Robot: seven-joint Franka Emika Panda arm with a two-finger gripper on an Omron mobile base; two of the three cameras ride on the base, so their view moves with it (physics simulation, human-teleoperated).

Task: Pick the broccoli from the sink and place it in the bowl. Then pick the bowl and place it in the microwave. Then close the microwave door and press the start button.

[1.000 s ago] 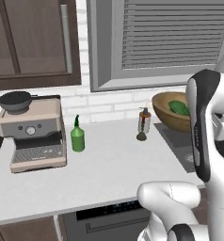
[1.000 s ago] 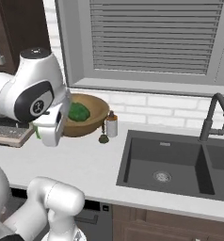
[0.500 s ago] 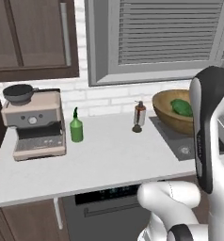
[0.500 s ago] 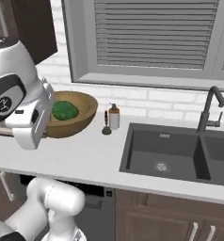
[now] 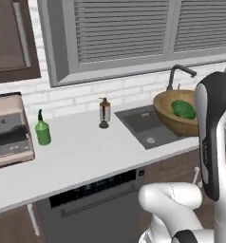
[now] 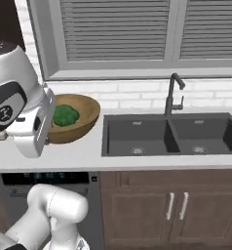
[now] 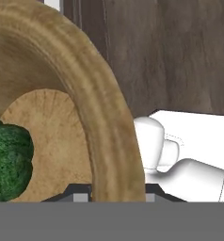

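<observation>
Left base view: we carry the bowl (image 5: 177, 114) up off the counter (image 5: 81, 152), with the broccoli (image 5: 183, 109) lying inside it. The sink (image 5: 145, 124) sits just beyond the bowl and the faucet (image 5: 177, 73) rises close behind it; a wide swing could, in our judgement, knock the rim on that faucet. Farther off stand a brown bottle (image 5: 104, 113), a green bottle (image 5: 42, 128) and a coffee machine (image 5: 8, 129).

Right base view: the bowl (image 6: 76, 117) hangs beside the wrist, its broccoli (image 6: 65, 115) well inside. If the bowl tips, we think the broccoli may roll out.

Hand view: the gripper (image 7: 115, 194) is partly closed, pinching the bowl rim (image 7: 102, 117) between its fingers. An edge hold like this could slip, we reckon.
</observation>
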